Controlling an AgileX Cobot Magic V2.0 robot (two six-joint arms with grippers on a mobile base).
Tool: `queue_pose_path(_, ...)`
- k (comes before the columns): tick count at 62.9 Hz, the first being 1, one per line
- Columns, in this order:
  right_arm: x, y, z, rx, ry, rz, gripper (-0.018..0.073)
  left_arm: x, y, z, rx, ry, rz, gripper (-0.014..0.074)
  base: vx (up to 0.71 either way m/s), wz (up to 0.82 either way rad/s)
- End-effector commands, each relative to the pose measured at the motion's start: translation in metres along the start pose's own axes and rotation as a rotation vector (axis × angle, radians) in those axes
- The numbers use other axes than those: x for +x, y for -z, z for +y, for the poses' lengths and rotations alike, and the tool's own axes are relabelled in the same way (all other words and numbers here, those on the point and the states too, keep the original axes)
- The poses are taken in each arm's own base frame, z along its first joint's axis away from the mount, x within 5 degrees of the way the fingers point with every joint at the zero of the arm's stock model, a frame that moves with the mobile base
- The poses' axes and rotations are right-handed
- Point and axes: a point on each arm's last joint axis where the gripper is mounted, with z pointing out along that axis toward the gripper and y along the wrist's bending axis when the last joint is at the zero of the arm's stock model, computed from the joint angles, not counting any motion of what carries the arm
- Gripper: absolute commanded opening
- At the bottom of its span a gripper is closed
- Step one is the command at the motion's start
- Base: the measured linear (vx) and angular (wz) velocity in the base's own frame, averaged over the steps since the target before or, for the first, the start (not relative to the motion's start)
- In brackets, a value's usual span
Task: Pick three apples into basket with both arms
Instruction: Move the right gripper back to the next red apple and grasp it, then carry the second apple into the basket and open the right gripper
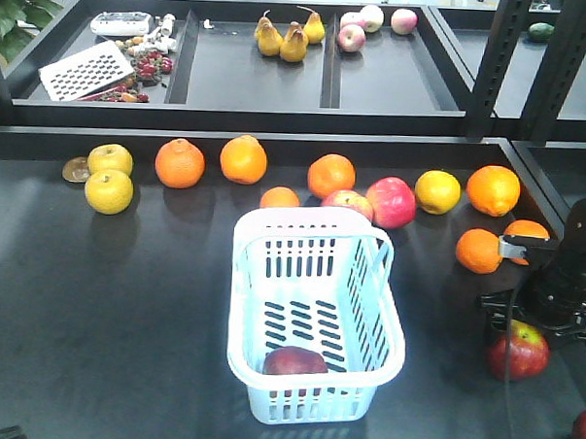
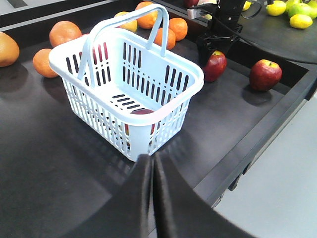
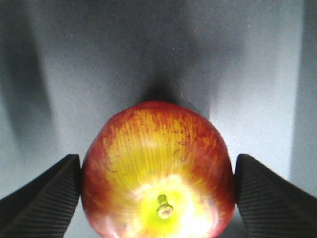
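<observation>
On my screen the basket point(image 1: 314, 402) reads as moulded plastic, pale and smooth, with a soft sheen along its rim. The bench point(image 1: 104, 308) is a dark matt sheet, finely grained in the right wrist view. The apple point(image 3: 157, 183) at the right tool point(image 3: 157, 198) has smooth, waxy, glossy skin with fine streaks. That tool's pads point(image 3: 47, 198) are black, ribbed and look rubbery. The left tool point(image 2: 151, 157) has smooth black fingers point(image 2: 173, 208) with a dull shine, plastic I think. The apple in the basket point(image 1: 295, 361) looks duller. The orange point(image 1: 180, 163) near the bench's far edge seems dimpled, though it is too small to be sure.
</observation>
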Motion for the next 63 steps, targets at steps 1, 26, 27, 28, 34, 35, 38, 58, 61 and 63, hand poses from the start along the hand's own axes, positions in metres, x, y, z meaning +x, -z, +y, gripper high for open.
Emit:
queue_pose_path(1,-0.002,0.033,0.001,-0.01,0.009,-0.056,0.0302,-0.011,0.002,0.0,-0.01,0.024,-0.068,-0.0006,0.0,0.0)
queue_pose_path(26,0.039,0.172,0.028,-0.165,0.141,-0.264,-0.0006,-0.011,0.002,0.0,-0.01,0.024,-0.068,-0.0006,0.0,0.0)
queue_pose_path(27,0.042,0.176,0.029,-0.175,0.148,-0.272,-0.0006,-0.011,0.002,0.0,-0.01,0.024,-0.068,-0.0006,0.0,0.0)
queue_pose_path(28,0.045,0.18,0.031,-0.186,0.153,-0.281,-0.0005,-0.011,0.002,0.0,-0.01,0.024,-0.068,-0.0006,0.0,0.0)
queue_pose_path(34,0.068,0.199,0.041,-0.262,0.167,-0.326,-0.0004,-0.011,0.002,0.0,-0.01,0.024,-0.068,-0.0006,0.0,0.0)
queue_pose_path(35,0.072,0.201,0.043,-0.274,0.17,-0.33,-0.0004,-0.011,0.002,0.0,-0.01,0.024,-0.068,-0.0006,0.0,0.0)
queue_pose_path(38,0.086,0.205,0.05,-0.323,0.192,-0.353,-0.0004,-0.011,0.002,0.0,-0.01,0.024,-0.068,-0.0006,0.0,0.0)
queue_pose_path(58,0.149,0.196,0.13,-0.552,0.386,-0.566,-0.0004,-0.011,0.002,0.0,-0.01,0.024,-0.068,-0.0006,0.0,0.0)
queue_pose_path(61,0.148,0.193,0.14,-0.547,0.408,-0.592,-0.0004,-0.011,0.002,0.0,-0.01,0.024,-0.068,-0.0006,0.0,0.0)
queue_pose_path(63,0.147,0.191,0.148,-0.547,0.43,-0.599,-0.0004,-0.011,0.002,0.0,-0.01,0.024,-0.068,-0.0006,0.0,0.0)
